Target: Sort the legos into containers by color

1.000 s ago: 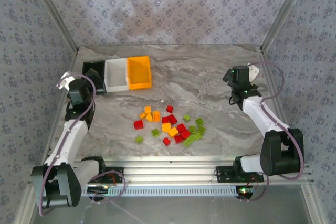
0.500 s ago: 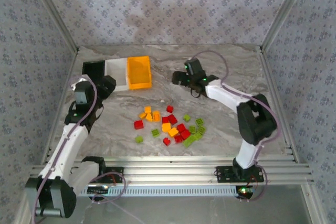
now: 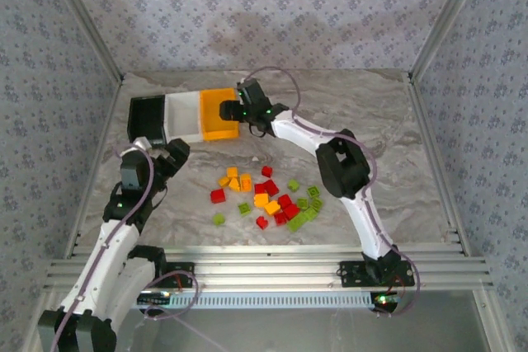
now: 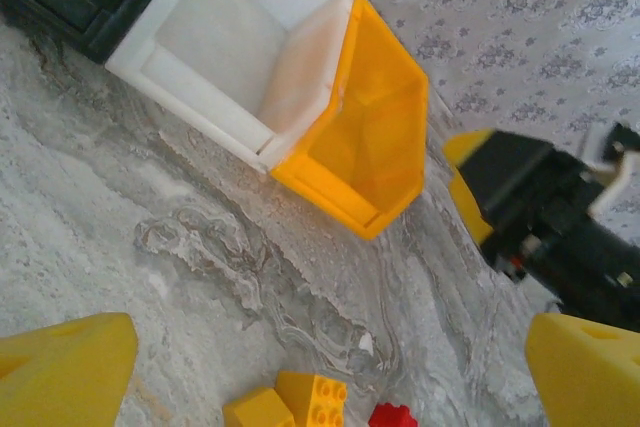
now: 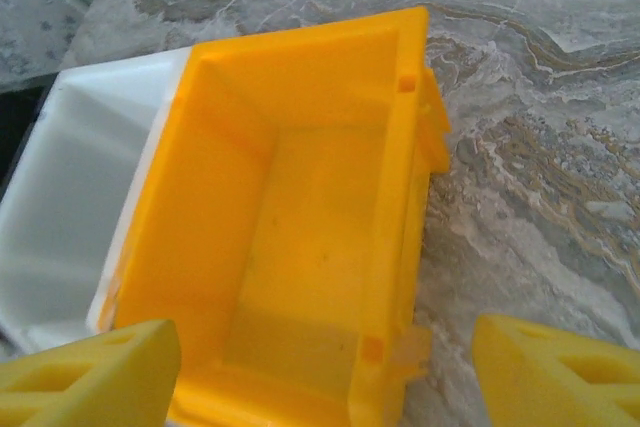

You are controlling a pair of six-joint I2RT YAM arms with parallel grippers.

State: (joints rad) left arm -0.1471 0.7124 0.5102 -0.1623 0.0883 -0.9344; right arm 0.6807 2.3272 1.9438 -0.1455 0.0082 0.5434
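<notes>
The legos (image 3: 268, 195) lie in a loose pile of red, yellow-orange and lime green bricks at the table's middle. Two yellow bricks (image 4: 290, 402) and a red one (image 4: 395, 415) show at the bottom of the left wrist view. The containers stand in a row at the back left: black bin (image 3: 144, 117), white bin (image 3: 183, 115), orange bin (image 3: 219, 113). My right gripper (image 3: 231, 111) hovers open over the orange bin (image 5: 300, 247), its jaws astride the bin's near end and right wall, its midpoint (image 5: 325, 377) low in the right wrist view. My left gripper (image 3: 179, 152) is open and empty, between the bins and the pile.
Both the white bin (image 5: 70, 237) and the orange bin look empty inside. The right arm (image 3: 330, 150) arches across the table behind the pile. Metal frame rails (image 3: 264, 265) run along the near edge and patterned walls close the sides.
My right arm swung from the far right across the table to the orange bin, its jaws narrowing a little. My left arm drew back from the black bin toward the pile.
</notes>
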